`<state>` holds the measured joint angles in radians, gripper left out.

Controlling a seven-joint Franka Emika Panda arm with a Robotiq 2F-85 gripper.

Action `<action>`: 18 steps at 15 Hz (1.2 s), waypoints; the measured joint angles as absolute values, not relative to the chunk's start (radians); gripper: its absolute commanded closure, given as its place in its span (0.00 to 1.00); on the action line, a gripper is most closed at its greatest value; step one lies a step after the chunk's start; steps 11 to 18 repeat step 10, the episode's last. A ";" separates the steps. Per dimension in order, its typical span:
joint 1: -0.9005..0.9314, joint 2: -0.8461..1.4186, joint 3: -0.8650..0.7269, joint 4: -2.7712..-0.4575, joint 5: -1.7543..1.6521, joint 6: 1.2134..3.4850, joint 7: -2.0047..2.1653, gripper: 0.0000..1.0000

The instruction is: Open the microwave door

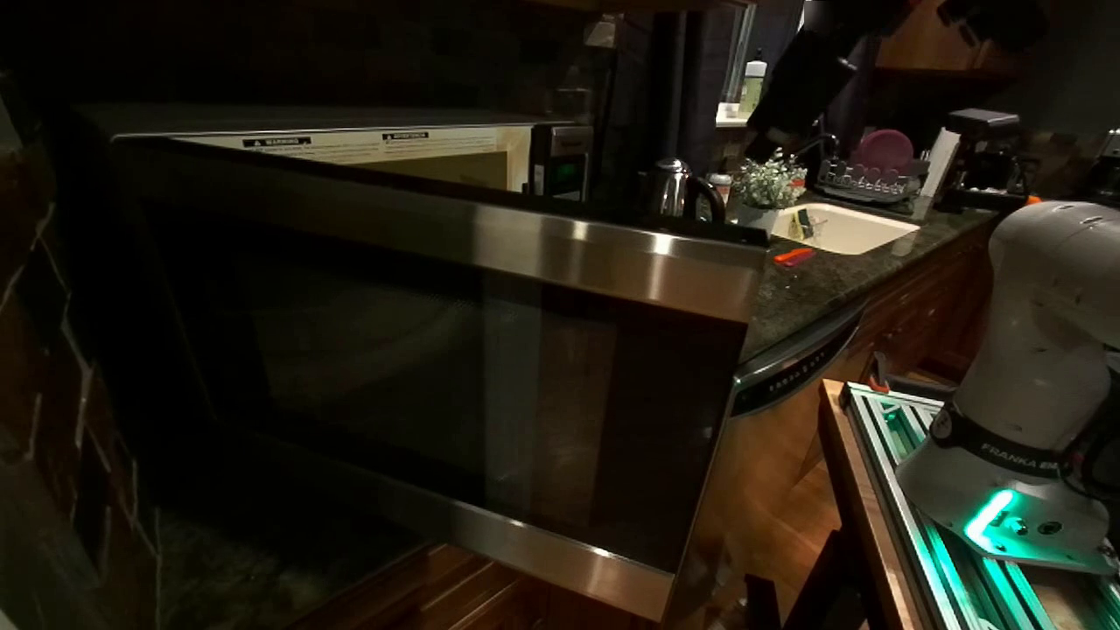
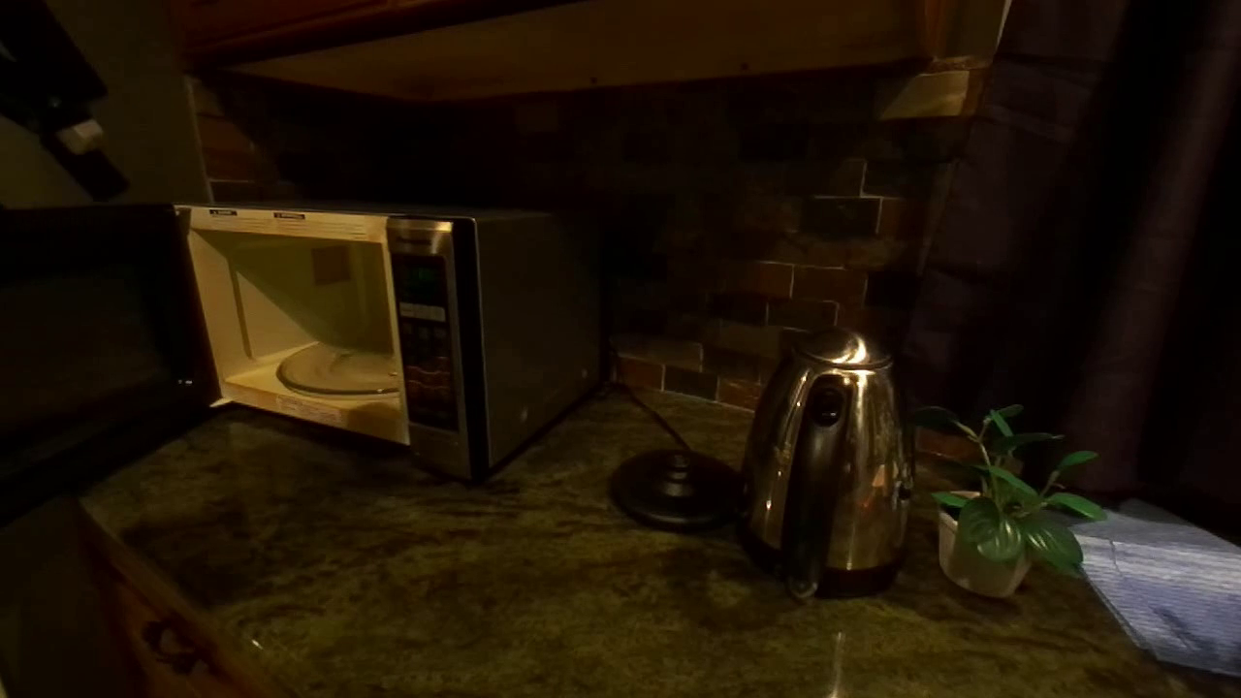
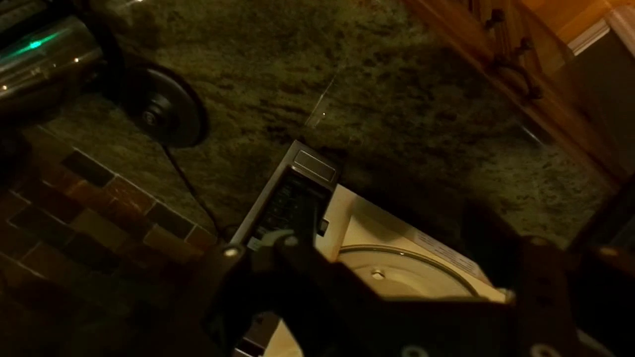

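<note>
1. Closest in the wrist view, the gripper [image 3: 392, 213] has its jaws wide apart, with the pale inside of the microwave [image 2: 543, 320] showing beyond them.
2. In an exterior view, the microwave door [image 1: 420, 367] is nearest, swung out from the left side of the microwave's front. It stands upright, its dark outer glass turned to the camera. The long axis runs level from hinge to free edge, and that free edge points out past the counter [image 2: 485, 601].
3. Behind the door, a round turntable [image 2: 334, 370] lies flat inside the microwave; the control panel [image 2: 424, 339] sits right of the opening (its buttons are too dim to read).
4. Farther along, a black kettle base [image 2: 676, 485] rests just beside the upright steel kettle [image 2: 863, 465]; whether they touch, I cannot tell.
5. Well beyond lie the pale sink [image 1: 862, 232] and a dish rack [image 1: 871, 188] bearing a purple plate [image 1: 885, 150].
</note>
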<state>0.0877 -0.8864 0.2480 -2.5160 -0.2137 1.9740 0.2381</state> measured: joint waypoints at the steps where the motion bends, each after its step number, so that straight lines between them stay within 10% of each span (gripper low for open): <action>1: 0.109 -0.914 0.235 -2.525 -0.210 1.974 0.191 0.10; 18: 0.153 -0.962 0.200 -2.550 -0.209 1.974 0.123 0.01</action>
